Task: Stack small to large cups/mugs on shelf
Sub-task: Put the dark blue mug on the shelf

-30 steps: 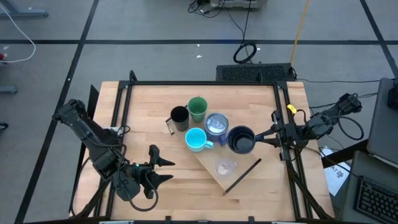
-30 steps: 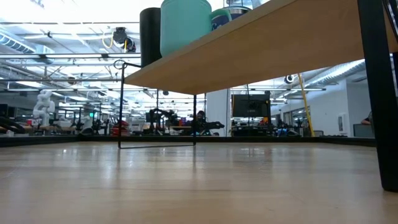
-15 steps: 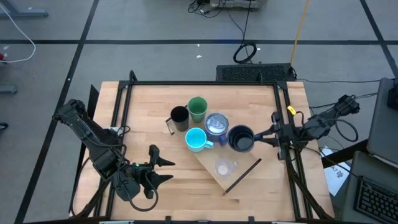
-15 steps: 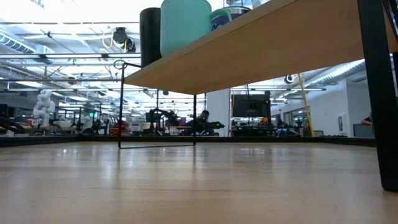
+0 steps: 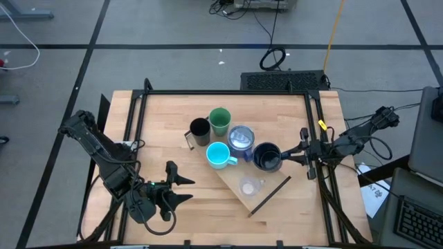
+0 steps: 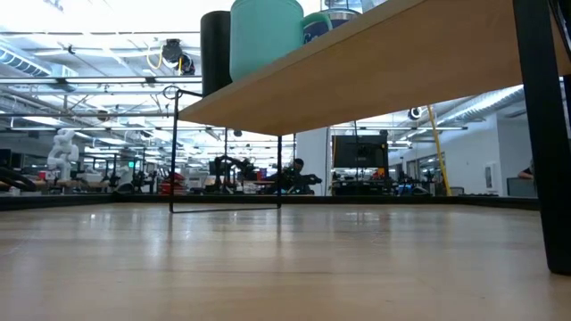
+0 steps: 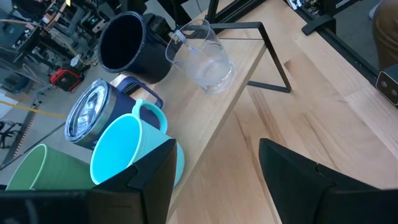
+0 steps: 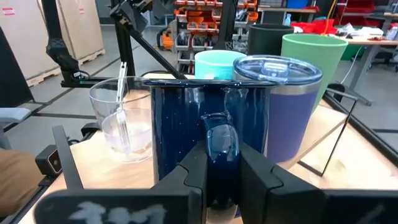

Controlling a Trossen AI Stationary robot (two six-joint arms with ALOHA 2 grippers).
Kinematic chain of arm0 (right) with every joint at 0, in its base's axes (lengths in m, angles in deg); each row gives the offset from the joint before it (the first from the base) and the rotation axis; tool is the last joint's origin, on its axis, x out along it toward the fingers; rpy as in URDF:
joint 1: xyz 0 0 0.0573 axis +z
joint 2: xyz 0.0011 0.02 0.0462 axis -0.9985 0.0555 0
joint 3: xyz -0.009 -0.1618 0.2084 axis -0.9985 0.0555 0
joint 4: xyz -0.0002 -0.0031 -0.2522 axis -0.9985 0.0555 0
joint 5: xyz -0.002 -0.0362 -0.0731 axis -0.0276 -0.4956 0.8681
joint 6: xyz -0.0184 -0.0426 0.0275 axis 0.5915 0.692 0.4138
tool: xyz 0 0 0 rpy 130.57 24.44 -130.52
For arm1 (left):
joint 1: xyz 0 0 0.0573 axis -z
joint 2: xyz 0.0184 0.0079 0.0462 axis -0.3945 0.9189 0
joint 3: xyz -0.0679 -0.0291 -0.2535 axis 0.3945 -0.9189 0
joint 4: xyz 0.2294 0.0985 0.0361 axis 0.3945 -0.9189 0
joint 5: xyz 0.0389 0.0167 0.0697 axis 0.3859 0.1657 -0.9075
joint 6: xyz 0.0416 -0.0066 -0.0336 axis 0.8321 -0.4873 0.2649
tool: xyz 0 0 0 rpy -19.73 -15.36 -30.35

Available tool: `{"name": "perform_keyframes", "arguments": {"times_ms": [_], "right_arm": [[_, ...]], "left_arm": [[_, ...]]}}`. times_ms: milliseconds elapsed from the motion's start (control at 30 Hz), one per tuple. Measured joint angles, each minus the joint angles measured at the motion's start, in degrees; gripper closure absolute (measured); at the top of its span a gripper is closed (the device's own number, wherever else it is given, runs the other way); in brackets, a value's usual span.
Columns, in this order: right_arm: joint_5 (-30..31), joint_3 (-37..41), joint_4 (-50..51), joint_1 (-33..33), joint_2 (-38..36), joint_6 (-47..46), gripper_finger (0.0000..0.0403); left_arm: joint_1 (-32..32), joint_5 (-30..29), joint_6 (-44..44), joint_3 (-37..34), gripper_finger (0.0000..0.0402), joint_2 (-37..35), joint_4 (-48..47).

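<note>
Six vessels crowded the shelf [image 5: 235,181] in the high view, the dark navy mug [image 5: 268,155] at its right edge with the right gripper [image 5: 297,151] at its handle, the clear glass cup [image 5: 249,186] nearest us, while the left gripper [image 5: 181,189] waited released at the near left. From the low view we made out only the black cup [image 6: 215,52], the turquoise mug and part of the tumbler up on the plank. In the right wrist view the fingers [image 8: 193,171] were clenched on the navy mug's handle [image 8: 221,148], so we judged its placing was in hand, and next called for opening the fingers to release it on the shelf.
</note>
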Motion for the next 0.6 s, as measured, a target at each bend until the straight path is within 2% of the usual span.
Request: {"name": "perform_keyframes", "arguments": {"times_ms": [600], "right_arm": [[-0.02, 0.04, 1.57, 0.0, 4.38, -4.34, 0.0353]], "left_arm": [[0.0, -0.04, 1.51, 0.0, 0.0172, 0.0, 0.86]]}}
